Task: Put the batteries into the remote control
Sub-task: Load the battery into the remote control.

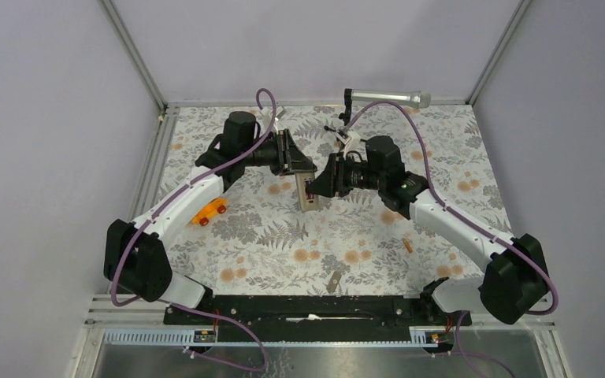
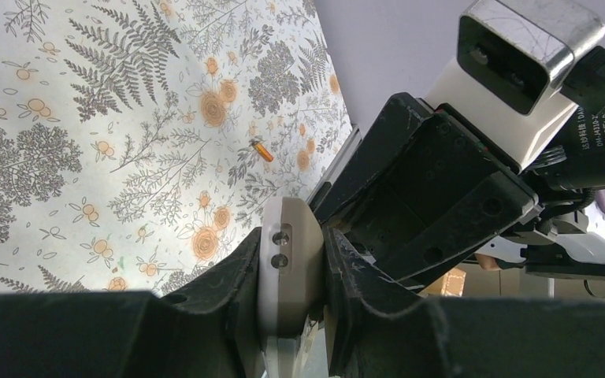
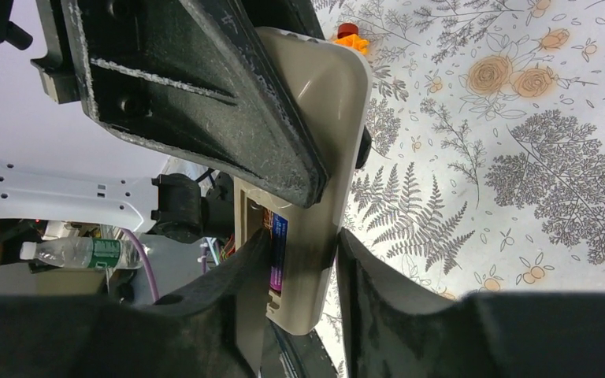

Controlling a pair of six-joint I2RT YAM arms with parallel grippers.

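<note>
The remote control (image 1: 309,197) is held off the table between both arms, its tan back (image 3: 319,142) facing the right wrist camera. My left gripper (image 1: 295,164) is shut on its upper end (image 2: 287,268). My right gripper (image 1: 321,183) is opening around the lower part: one finger (image 3: 240,272) is by the dark blue/purple battery (image 3: 278,253) lying in the recess, and the other finger (image 3: 370,276) is against the remote's far side. The orange battery (image 1: 408,246) lies on the table at the right, and it also shows in the left wrist view (image 2: 262,150).
An orange toy car (image 1: 209,212) sits by the left arm. A silver microphone on a black stand (image 1: 386,98) is at the back wall. A small tan piece (image 1: 333,282) lies near the front edge. Grey walls enclose the floral table.
</note>
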